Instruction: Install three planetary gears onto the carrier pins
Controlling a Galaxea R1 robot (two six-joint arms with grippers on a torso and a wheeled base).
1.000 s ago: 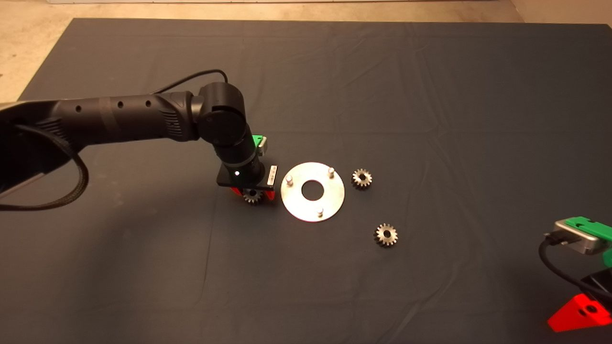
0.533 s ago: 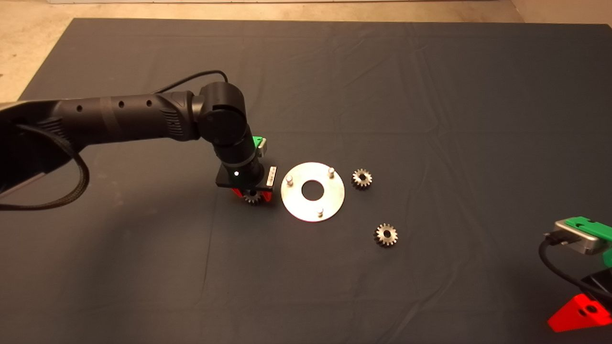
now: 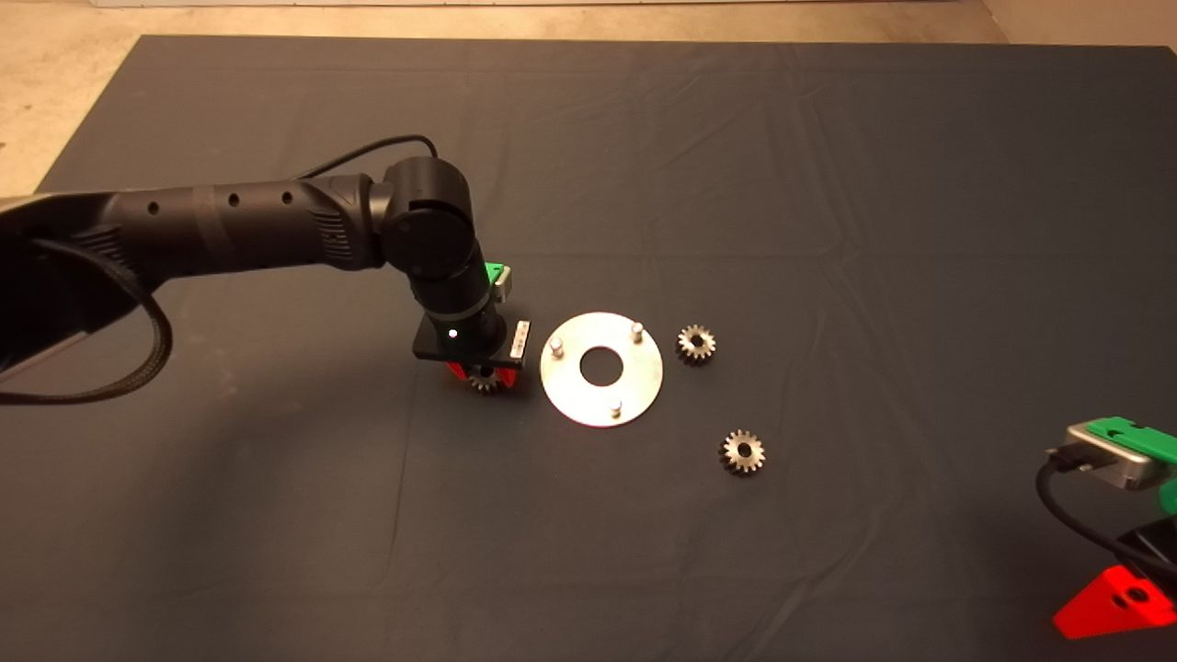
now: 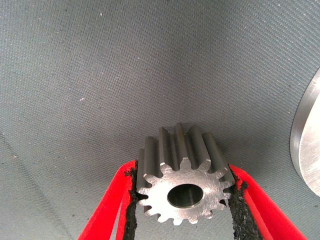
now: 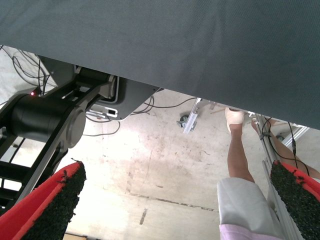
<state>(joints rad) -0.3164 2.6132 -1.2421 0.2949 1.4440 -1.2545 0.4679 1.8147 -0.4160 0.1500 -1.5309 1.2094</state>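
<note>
Three gears counted: one clamped between the left gripper's (image 4: pixel 182 200) pads just left of the disc (image 3: pixel 601 369); two gears (image 3: pixel 696 343) (image 3: pixel 742 451) lie on the mat (image 3: pixel 828 184) to its right. Three pins (image 3: pixel 556 347) (image 3: pixel 635 329) (image 3: pixel 616 407) stand bare. Right gripper (image 5: pixel 175 210) parked near right, fingers spread wide.

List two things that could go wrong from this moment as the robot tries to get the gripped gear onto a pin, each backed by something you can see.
1. The left gripper holds the gear only by its tooth tips between the pads, so it might tilt or slip during the lift.
2. The nearest pin is narrow and the bore small; slight misalignment could jam the gear or shove the disc, which lies loose on the mat.
</note>
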